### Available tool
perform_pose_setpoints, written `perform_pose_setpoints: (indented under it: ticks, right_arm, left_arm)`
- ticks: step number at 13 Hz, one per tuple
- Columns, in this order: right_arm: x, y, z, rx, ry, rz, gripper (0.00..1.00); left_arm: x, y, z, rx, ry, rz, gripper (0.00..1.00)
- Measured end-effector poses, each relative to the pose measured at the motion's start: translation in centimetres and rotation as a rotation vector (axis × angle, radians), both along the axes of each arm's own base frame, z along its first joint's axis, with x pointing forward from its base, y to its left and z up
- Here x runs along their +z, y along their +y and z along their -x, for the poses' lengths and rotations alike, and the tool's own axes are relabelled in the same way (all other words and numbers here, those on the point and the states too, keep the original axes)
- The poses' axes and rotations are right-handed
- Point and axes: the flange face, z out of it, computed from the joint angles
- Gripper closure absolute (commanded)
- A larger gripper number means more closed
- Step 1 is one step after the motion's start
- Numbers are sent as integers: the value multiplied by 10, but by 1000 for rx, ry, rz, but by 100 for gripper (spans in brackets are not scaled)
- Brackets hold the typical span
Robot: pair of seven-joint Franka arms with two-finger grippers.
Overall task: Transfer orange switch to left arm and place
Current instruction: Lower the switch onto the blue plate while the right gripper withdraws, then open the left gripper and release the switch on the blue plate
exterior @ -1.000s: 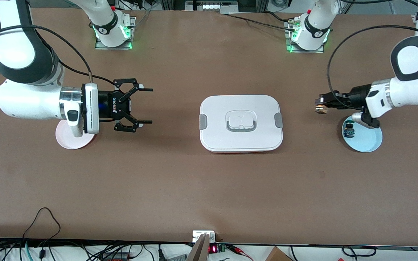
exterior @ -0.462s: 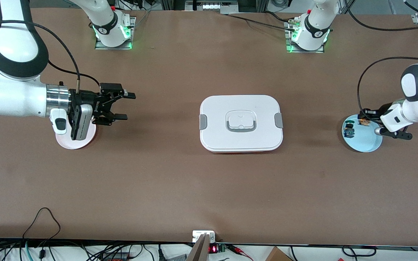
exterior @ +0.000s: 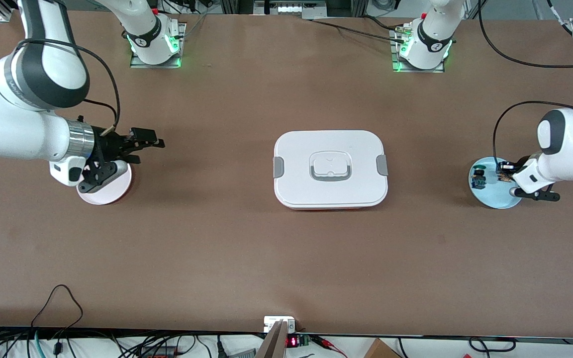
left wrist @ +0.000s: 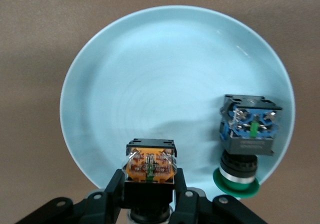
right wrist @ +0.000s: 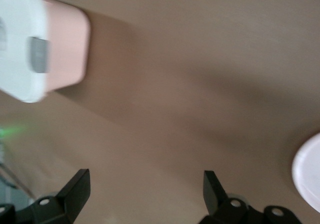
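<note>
On the brown table [exterior: 246,248], the box [exterior: 330,169] sits centrally. Toward the left arm's end from it, the orange switch [left wrist: 150,166] is clamped by the left gripper [left wrist: 150,204] over the blue plate [left wrist: 165,78]. Toward the right arm's end, the right gripper [exterior: 144,146] is held spread apart beside the pink plate [exterior: 110,191].

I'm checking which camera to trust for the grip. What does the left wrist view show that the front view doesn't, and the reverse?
Only the left wrist view shows the grip closely: the left gripper shut on the orange switch, above the blue plate, apart from the green-capped switch.

Only the front view shows the box at mid-table, the pink plate and the open right gripper beside it.

Both show the blue plate, both switches and the left gripper.
</note>
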Motion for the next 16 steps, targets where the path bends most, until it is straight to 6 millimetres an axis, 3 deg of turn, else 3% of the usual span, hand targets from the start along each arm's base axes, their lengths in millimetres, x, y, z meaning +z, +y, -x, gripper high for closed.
perform_pose_setpoints:
  ticks: [3, 5, 7, 8, 10, 11, 12, 16]
  right_arm:
    - [6, -25, -3, -17, -19, 208, 0]
    - [26, -44, -3, -79, -9, 319, 0]
    - [52, -51, -4, -110, -26, 362, 0]
    - [64, -57, -6, -129, -47, 368, 0]
    - [86, -83, -12, -183, -84, 369, 0]
    - [94, -98, -14, -209, -94, 369, 0]
    - [98, -107, -14, -226, -97, 369, 0]
    - [96, -136, -9, -286, -44, 328, 0]
  left_arm:
    - [-13, 0, -4, -6, -21, 6, 97]
    - [-19, 5, -11, 2, -32, 8, 96]
    - [-18, 9, -18, 5, -45, 6, 86]
    - [-18, 9, -20, 5, -46, 7, 63]
    - [-18, 9, -21, 5, -49, 6, 51]
    - [-17, 9, -22, 4, -50, 6, 18]
    - [-17, 8, -23, 3, -52, 6, 0]
    - [-6, 11, -36, -15, -80, -7, 0]
